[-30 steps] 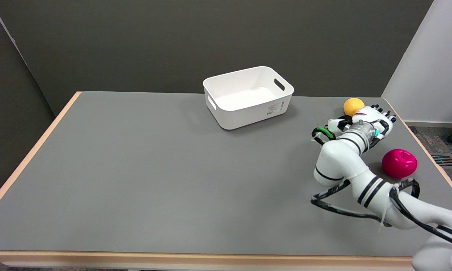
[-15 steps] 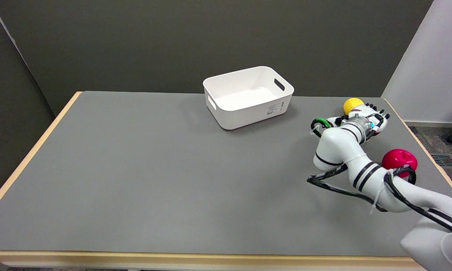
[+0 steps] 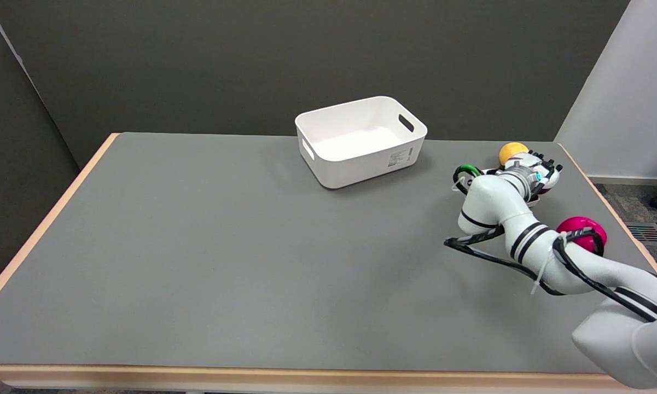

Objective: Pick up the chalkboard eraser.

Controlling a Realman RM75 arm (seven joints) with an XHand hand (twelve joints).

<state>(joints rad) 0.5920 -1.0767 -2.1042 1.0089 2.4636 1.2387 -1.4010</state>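
Note:
My right hand is at the table's far right, just in front of the yellow-orange ball, with its back toward the camera and its dark fingertips pointing right. It lies low over something on the table. Only a dark red sliver and a pale edge beneath it show under the hand; this may be the chalkboard eraser, most of it hidden by the hand and wrist. Whether the fingers are closed around it cannot be made out.
A white bin stands at the back centre, empty. A magenta apple-shaped toy lies near the right edge, partly behind my forearm. The table's right edge runs close beside the hand. Black cables loop off the arm.
The hand has shifted only a little and sunk lower. The forearm has swung across the front of the magenta toy. Bin, ball and toy have stayed put.

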